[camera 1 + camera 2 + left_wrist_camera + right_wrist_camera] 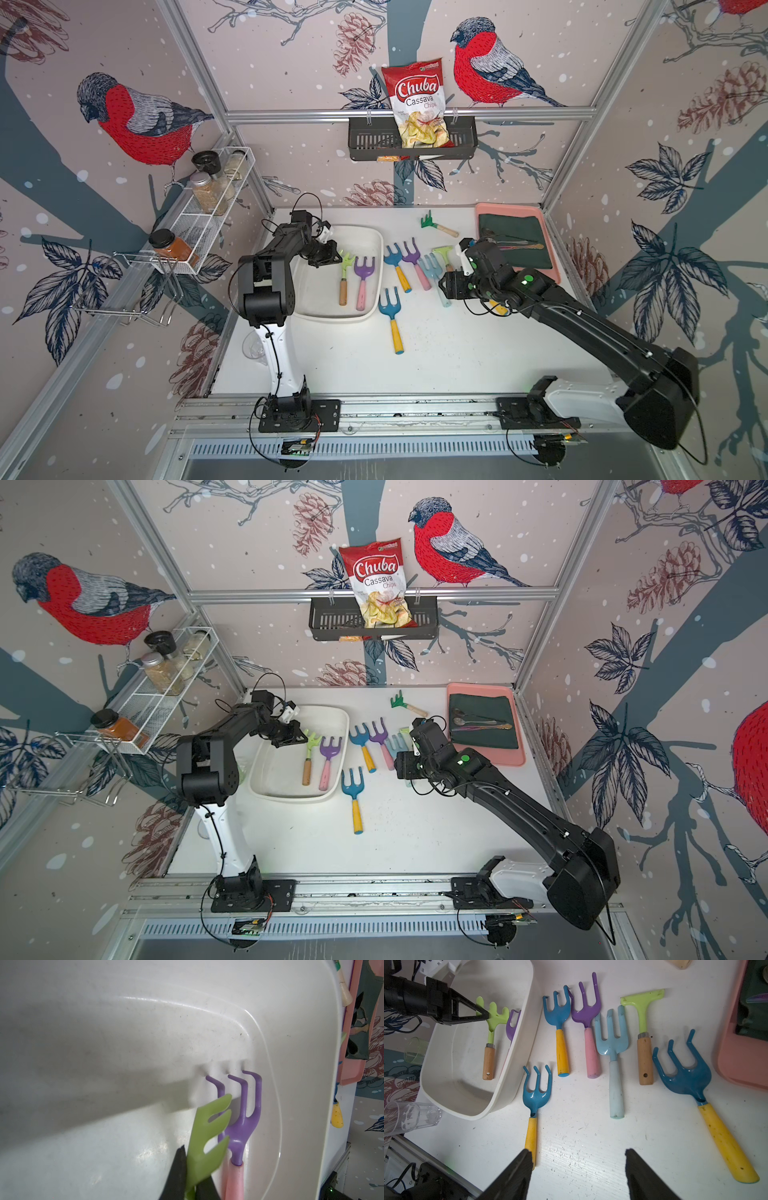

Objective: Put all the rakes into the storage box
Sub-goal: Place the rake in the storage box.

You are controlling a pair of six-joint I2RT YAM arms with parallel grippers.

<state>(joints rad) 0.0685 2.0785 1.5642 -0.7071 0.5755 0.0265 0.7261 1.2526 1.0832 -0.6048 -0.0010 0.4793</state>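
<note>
Clamping the left pincer (pixel 484 1015) on the head of the lime-green, wooden-handled rake (pixel 492 1015), low inside the white shallow plastic tub (pixel 332 319), seemingly for release. Holding the right pincer (pixel 578 1153) wide and empty above the surface (pixel 436 353).

On table (pixel 436 353), left: storage box (pixel 318 286), holding wooden-handled rake (pixel 344 278) left of three-pronged rake (pixel 363 284). Just right of box: row of rakes (pixel 420 276); before it, single rake (pixel 393 320); behind it, rearmost rake (pixel 436 226). Rear right: tray (pixel 509 206) bearing cloth (pixel 511 226), spoons (pixel 519 245) on top. Back wall: hanging basket (pixel 370 139) with chip bag (pixel 415 95) in it.
</note>
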